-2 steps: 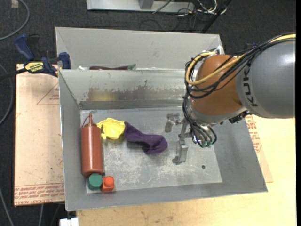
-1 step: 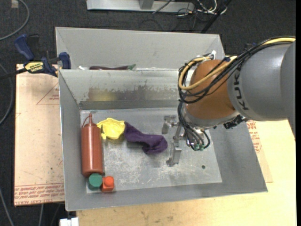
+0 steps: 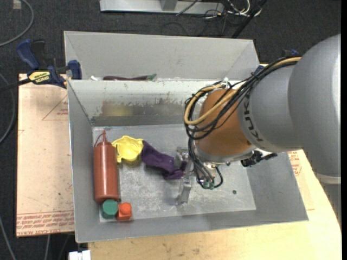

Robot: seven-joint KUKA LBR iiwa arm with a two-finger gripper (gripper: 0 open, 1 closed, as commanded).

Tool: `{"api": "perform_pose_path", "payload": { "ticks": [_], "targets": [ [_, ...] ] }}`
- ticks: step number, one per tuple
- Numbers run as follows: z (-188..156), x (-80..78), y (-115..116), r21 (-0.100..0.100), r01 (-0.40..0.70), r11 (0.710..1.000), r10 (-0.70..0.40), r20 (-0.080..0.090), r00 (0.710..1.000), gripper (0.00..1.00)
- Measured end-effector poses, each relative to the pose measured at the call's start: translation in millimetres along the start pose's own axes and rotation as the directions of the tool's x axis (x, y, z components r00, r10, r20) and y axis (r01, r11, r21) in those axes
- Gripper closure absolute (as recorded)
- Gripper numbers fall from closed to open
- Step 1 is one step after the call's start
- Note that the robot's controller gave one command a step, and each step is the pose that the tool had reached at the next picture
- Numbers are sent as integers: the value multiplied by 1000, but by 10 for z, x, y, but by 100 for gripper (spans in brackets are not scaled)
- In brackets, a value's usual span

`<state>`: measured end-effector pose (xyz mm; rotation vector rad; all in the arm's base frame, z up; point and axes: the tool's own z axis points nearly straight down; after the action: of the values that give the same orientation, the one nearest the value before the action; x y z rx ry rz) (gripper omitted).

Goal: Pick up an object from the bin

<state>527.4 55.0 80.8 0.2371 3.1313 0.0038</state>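
Observation:
My gripper [image 3: 183,195] hangs low over the bin floor, right of centre and below the orange wrist cover. A purple floppy thing [image 3: 157,160] lies just to its upper left, its right end reaching under the gripper body. Whether the gripper touches it I cannot tell. A crumpled yellow thing [image 3: 128,148] lies against the purple one's left end.
A long red-brown cylinder [image 3: 105,172] lies along the bin's left wall. At its near end sit a green round cap [image 3: 110,208] and a small orange block [image 3: 124,210]. The arm and its cables cover part of the bin's right half.

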Motion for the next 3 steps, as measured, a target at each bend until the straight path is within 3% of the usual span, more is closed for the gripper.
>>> {"api": "perform_pose_path", "payload": {
  "ticks": [1,2,3],
  "targets": [
    [20,-153,167,0,103,995,-103,9,995,100],
    [20,-153,167,0,103,995,-103,9,995,100],
    [-305,-150,148,2,124,992,-124,-1,992,100]
  ]
}}
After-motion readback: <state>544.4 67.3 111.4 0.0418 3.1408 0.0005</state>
